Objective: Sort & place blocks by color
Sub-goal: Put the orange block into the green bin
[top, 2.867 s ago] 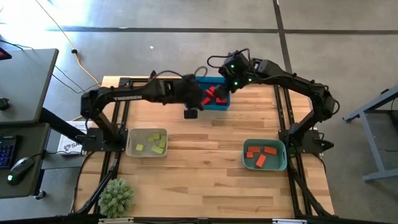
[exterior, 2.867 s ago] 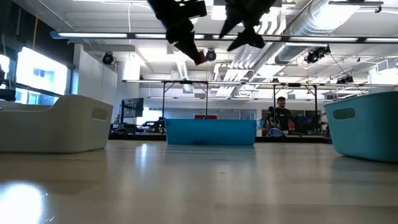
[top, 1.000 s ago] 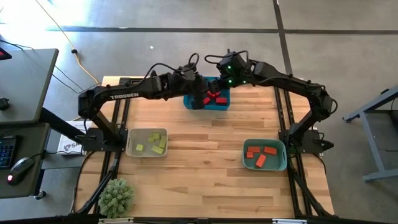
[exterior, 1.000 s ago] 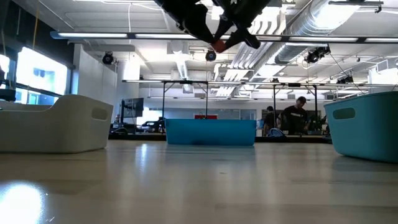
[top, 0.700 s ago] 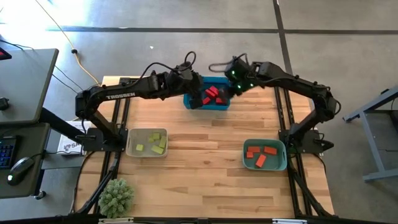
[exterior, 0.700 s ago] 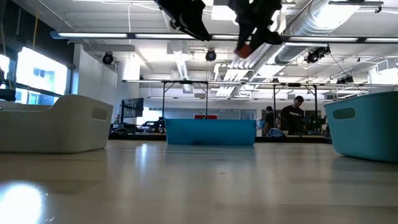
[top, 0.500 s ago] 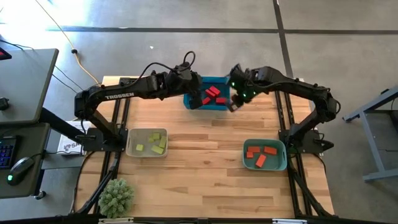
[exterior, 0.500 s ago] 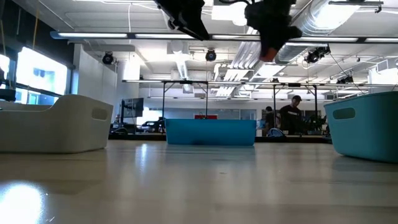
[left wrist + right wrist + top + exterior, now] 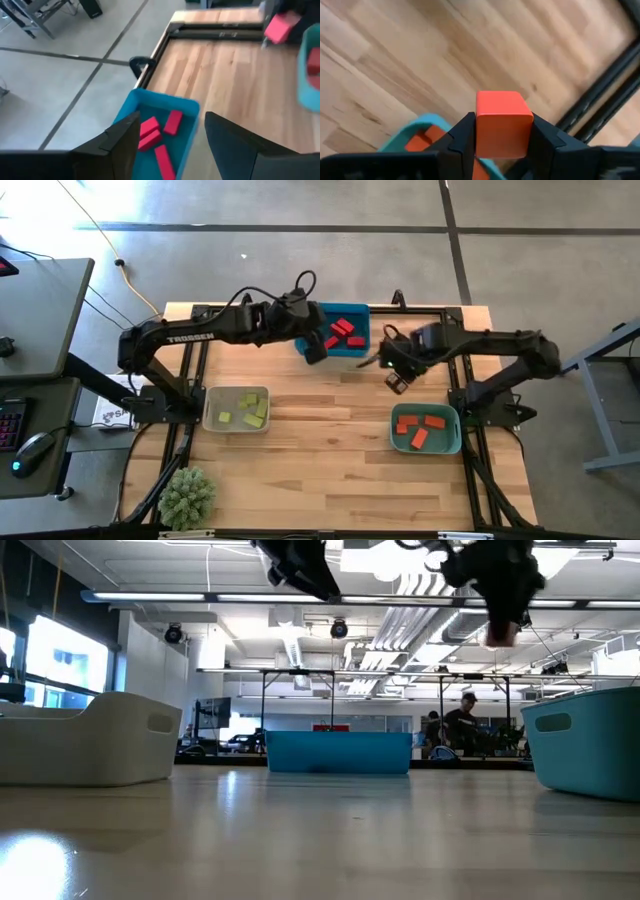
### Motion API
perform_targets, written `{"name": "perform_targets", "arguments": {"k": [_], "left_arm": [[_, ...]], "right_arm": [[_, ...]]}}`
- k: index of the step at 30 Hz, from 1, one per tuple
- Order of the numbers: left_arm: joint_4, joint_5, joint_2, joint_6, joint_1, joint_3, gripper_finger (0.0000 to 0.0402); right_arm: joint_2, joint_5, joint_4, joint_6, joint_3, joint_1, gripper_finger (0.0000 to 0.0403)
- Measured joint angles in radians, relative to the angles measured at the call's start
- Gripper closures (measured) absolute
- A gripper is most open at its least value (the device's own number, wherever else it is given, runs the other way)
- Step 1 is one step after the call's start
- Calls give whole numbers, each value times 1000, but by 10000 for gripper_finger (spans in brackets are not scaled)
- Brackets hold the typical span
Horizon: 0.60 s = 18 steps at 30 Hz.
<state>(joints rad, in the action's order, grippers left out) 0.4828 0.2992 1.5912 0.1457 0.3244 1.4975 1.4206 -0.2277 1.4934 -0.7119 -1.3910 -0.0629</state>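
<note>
Yellow-green blocks lie in the beige tray at the near left; the left gripper hangs released and empty over the blue tray of red blocks at the far middle; right of it, the right gripper grasps an orange-red block above the table, just short of the teal tray of orange-red blocks.

A robotics lab in an open industrial hall: exposed ceiling ducts and strip lights overhead, a polished concrete floor, metal-framed benches, a person far behind (standing among equipment), a desk beside the wooden table.
</note>
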Motion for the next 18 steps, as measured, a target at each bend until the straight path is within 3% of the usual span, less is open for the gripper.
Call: {"name": "perform_targets", "arguments": {"k": [10,18], "left_arm": [[-32,-2,-18,-108,-66,0,190],[-31,-105,-50,-267,-92,1,190]], "right_arm": [[-312,198,-250,-303,375,132,292],[-397,298,-415,-449,577,282,274]]}}
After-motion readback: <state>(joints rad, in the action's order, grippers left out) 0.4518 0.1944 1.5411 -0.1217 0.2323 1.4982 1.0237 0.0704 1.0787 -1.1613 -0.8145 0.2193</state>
